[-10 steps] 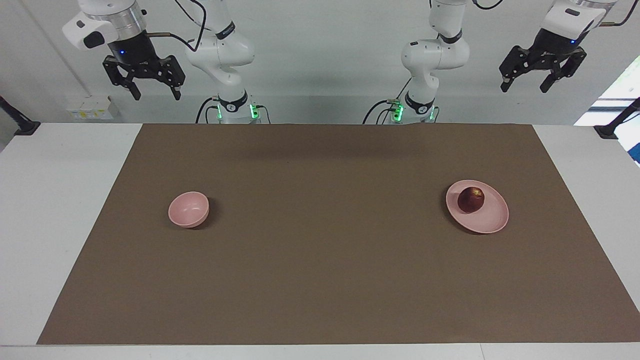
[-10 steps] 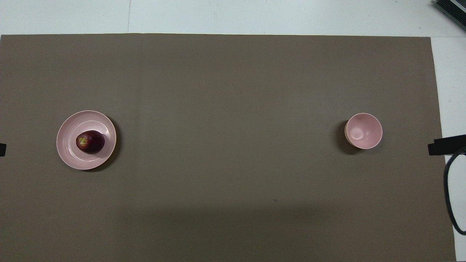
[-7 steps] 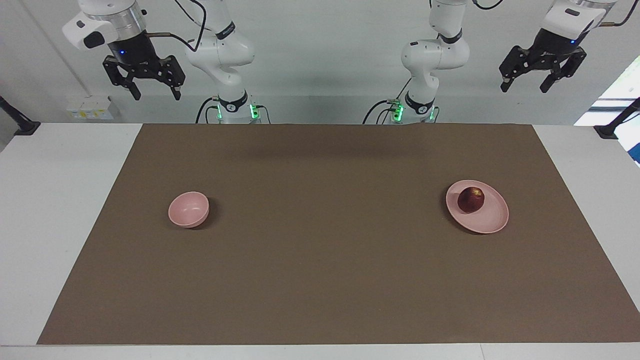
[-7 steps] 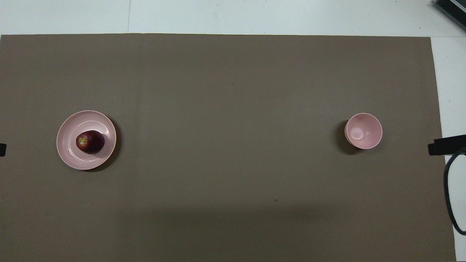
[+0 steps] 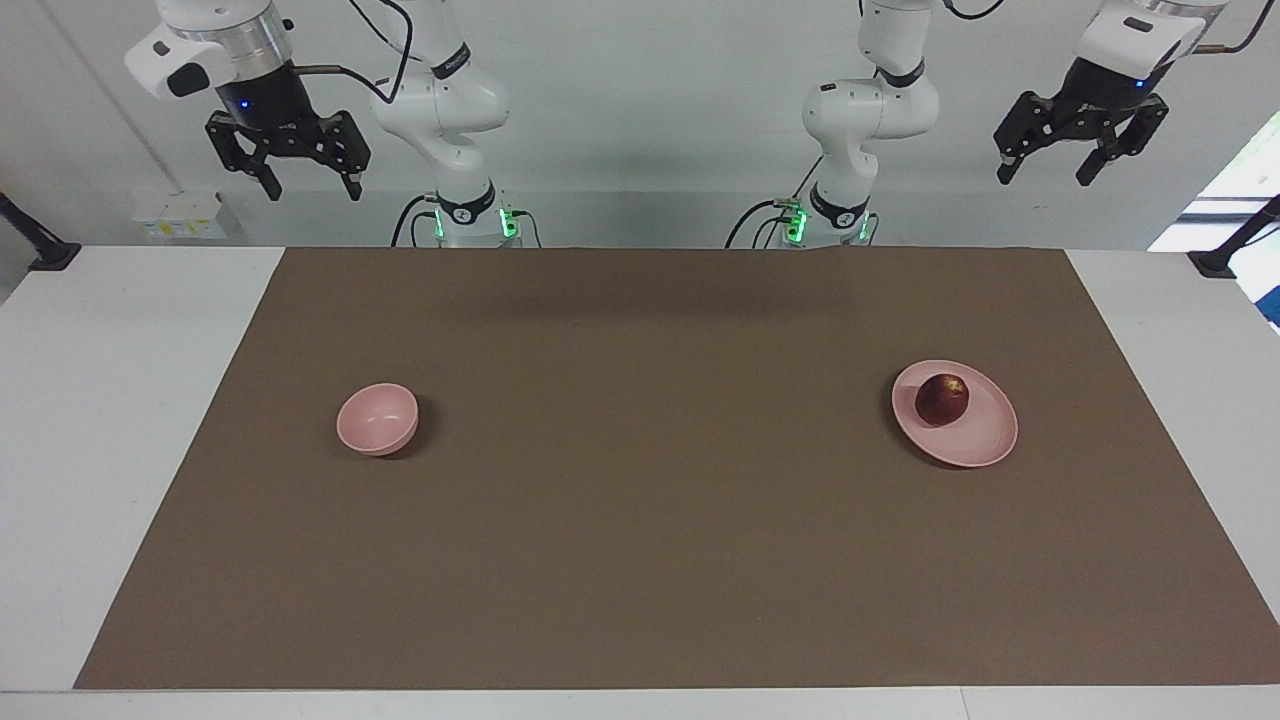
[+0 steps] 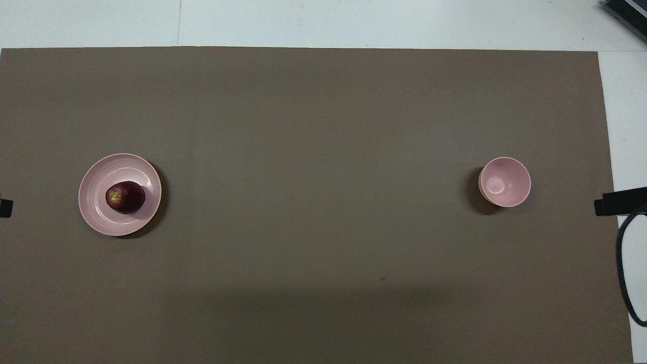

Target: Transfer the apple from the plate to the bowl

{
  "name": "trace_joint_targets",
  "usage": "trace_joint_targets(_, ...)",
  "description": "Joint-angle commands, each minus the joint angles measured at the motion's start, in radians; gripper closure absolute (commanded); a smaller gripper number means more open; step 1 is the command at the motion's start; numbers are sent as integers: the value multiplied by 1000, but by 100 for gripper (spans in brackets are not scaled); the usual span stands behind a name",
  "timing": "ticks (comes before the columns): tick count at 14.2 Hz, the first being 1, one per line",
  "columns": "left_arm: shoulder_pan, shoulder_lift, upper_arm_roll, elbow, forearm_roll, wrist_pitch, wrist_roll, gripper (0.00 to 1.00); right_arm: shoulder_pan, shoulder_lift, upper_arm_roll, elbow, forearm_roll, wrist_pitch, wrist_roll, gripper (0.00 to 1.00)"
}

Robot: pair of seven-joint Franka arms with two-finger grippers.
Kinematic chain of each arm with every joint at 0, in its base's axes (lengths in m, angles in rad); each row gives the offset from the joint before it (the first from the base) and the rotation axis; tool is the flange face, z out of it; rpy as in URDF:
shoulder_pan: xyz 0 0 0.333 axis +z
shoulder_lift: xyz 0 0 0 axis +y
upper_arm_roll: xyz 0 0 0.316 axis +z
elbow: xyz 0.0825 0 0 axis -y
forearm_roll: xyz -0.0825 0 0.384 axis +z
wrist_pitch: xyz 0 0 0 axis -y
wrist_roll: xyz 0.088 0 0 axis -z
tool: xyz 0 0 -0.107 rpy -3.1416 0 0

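The dark red apple [image 5: 941, 399] [image 6: 125, 197] lies on the flat pink plate [image 5: 985, 437] [image 6: 101, 218] toward the left arm's end of the table. The small deep pink bowl [image 5: 377, 419] [image 6: 505, 181] stands empty toward the right arm's end. My left gripper [image 5: 1044, 176] is open and empty, raised high by the wall, well above and apart from the plate; only a tip of it shows in the overhead view [image 6: 5, 208]. My right gripper [image 5: 312, 190] is open and empty, raised high at its own end, and part of it shows in the overhead view [image 6: 614, 201].
A brown mat [image 5: 640, 520] covers most of the white table [image 5: 120, 400]. Black clamp mounts stand at both ends of the table [image 5: 1225, 258] [image 5: 40, 252]. A black cable [image 6: 627, 283] hangs by the right gripper.
My left gripper has barely moved. The apple, plate, bowl and right gripper have not moved.
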Motion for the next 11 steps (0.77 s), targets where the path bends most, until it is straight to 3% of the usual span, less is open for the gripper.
trace_joint_targets(1,10,-23,-9,-25,-9,9,2,0,-4,-16,3,-19,-13,23,-25,0)
trace_joint_targets(5,11,-24,-11,-43,-16,53,9,0,-4,-16,3,-19,-13,23,-25,0)
trace_joint_targets(11,19,-26,2,-186,-17,259,16,0,-4,-16,3,-20,-13,23,-25,0)
